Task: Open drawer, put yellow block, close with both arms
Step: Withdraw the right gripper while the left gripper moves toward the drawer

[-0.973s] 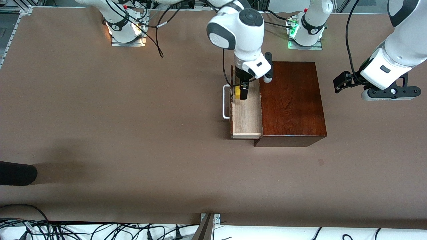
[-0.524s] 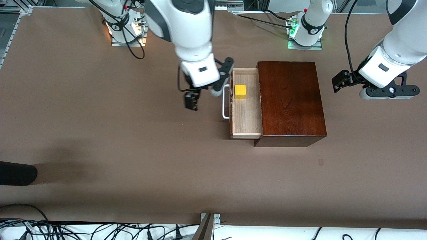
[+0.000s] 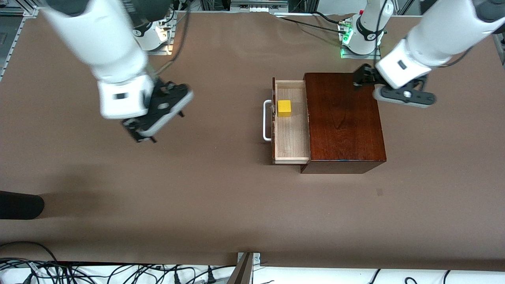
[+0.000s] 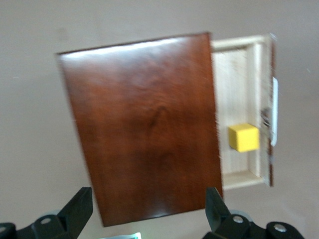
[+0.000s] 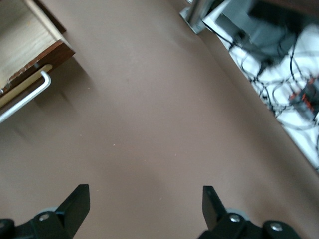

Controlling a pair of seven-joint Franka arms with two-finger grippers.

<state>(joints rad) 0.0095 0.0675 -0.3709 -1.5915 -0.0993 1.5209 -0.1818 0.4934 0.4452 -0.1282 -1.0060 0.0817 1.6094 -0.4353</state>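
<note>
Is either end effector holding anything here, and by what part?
Nothing is held. Both the left end effector and right end effector are open and empty; the block lies in the drawer.

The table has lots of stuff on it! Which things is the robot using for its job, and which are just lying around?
For the job:
- drawer, open
- yellow block, inside it
- wooden box
- left gripper, open, over the box
- right gripper, open, over bare table

Just lying about:
- cables along the table's edge nearest the camera

No readable text, labels, brands, numbers or signs were seen on anything in any view.
</note>
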